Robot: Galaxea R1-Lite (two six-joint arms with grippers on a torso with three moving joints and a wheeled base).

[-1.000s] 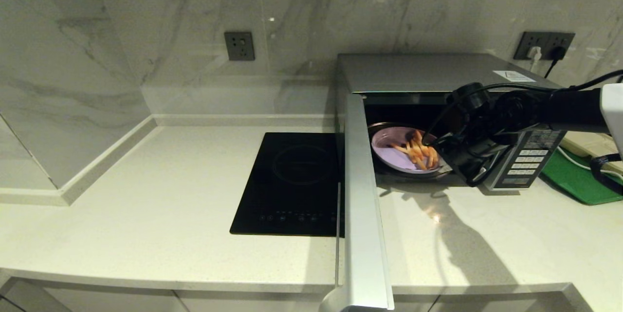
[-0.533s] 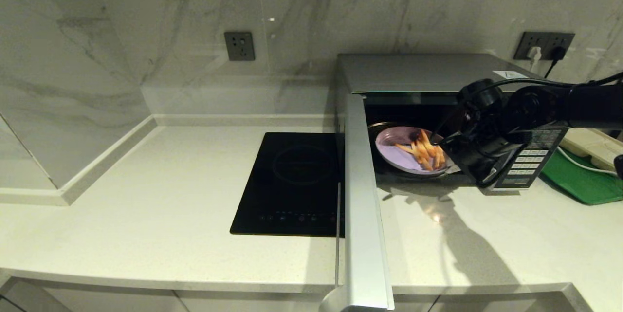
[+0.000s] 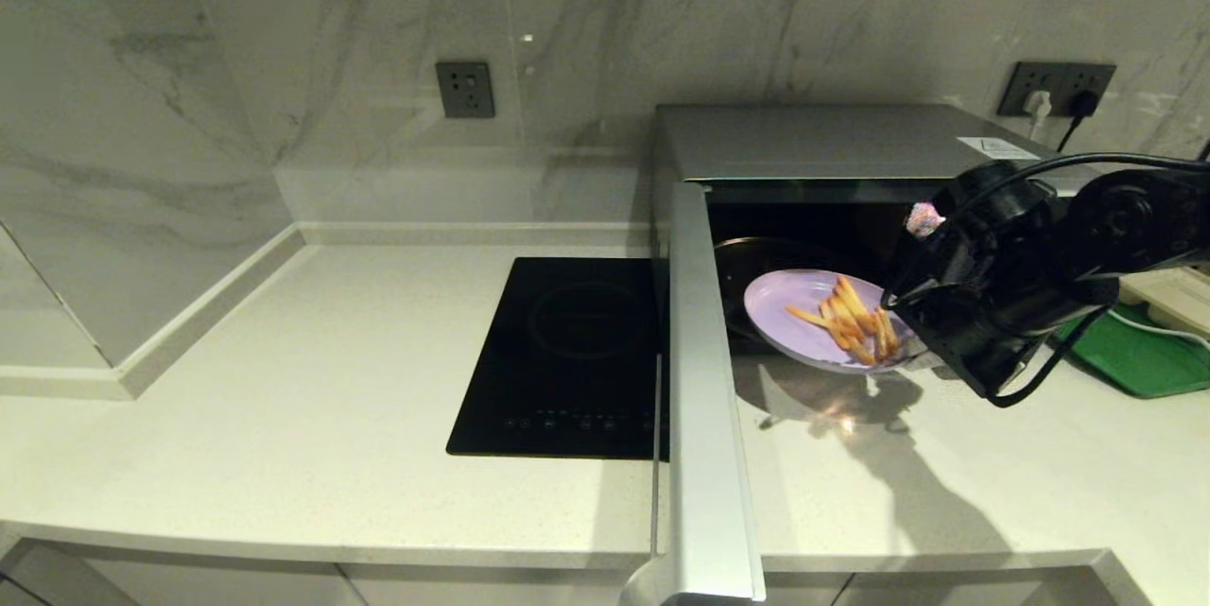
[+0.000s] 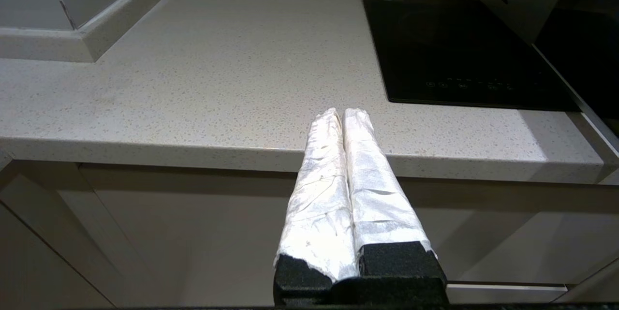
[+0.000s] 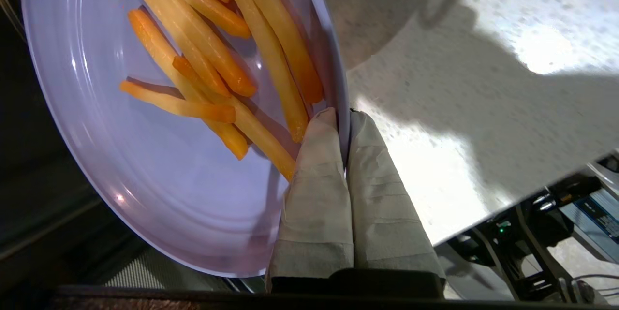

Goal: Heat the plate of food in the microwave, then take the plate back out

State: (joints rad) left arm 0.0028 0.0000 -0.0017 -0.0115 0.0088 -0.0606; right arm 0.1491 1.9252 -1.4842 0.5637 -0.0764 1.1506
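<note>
The plate of food [image 3: 821,330] has moved out past the microwave [image 3: 813,152] opening. Lavender, tilted, holding orange fries. The right gripper [image 5: 344,116] pinches its rim, fingers closed tight.

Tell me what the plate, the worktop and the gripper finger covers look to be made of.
The plate of food: probably glossy lavender plastic or melamine, judging by soft highlights and moulded rings. The worktop: pale speckled stone or quartz composite, semi-polished. The right gripper has fingers wrapped in a matte, creased white tape or cloth; the parked left gripper looks the same.
</note>
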